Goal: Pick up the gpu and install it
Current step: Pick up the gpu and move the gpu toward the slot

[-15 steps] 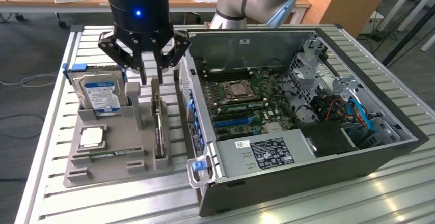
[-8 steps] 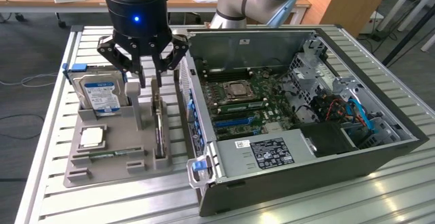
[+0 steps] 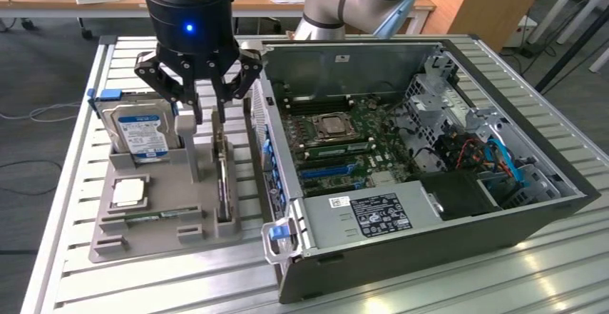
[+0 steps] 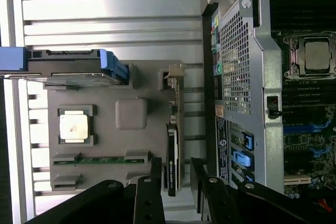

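While the gpu (image 3: 224, 185) stands on edge in its slot of the grey holder (image 3: 152, 246) on the tabletop (image 3: 67, 221), to the exterior view's left of the open computer case (image 3: 428, 257), the jaws hang spread above its middle: nothing lifted, nothing installed. Wrist view: jaws wide, one either side of the card, apparently not gripping it; the case's blue slots (image 4: 302, 128) look unfilled.
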Available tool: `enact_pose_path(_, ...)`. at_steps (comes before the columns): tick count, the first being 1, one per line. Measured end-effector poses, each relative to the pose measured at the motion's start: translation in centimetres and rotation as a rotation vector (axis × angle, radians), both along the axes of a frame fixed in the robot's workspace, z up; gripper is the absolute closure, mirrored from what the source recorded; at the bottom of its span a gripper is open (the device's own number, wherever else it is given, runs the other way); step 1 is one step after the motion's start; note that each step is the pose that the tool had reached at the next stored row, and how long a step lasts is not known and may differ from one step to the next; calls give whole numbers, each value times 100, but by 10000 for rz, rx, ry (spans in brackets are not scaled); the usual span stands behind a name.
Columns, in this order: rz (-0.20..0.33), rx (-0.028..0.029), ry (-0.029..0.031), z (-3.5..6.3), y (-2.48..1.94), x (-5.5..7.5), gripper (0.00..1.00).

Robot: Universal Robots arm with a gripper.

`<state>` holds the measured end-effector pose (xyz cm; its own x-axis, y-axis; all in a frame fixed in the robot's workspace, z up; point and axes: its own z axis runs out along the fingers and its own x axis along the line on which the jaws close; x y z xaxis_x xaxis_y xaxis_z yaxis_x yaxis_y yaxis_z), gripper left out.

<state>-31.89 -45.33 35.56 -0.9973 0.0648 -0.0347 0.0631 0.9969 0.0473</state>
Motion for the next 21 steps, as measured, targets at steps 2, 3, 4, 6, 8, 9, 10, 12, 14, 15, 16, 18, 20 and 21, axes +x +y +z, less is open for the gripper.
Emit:
enact_pose_path(2, 0, 0, 0, 0, 0, 0, 64)
enact_pose_path(3, 0, 0, 0, 0, 0, 0, 64)
enact_pose_path(4, 0, 0, 0, 0, 0, 0, 64)
enact_pose_path(6, 0, -1, 1, -2, -1, -1, 64)
enact_pose_path(8, -2, 1, -3, -21, -2, -2, 64)
enact_pose_path(9, -2, 1, -3, -31, -3, -1, 64)
enact_pose_path(10, -1, 0, -3, -39, -3, -1, 64)
enact_pose_path(12, 0, 0, -4, -56, -4, 0, 64)
enact_pose_path(14, -1, 0, -4, -78, -5, -1, 64)
enact_pose_path(15, 0, 0, -4, -88, -5, -1, 64)
enact_pose_path(16, 0, -1, -3, -91, -5, -1, 64)
enact_pose_path(18, 0, -2, -2, -95, -6, -1, 64)
enact_pose_path(20, 0, -1, -3, -97, -6, -1, 64)
enact_pose_path(21, 0, -1, -3, -98, -5, -1, 64)
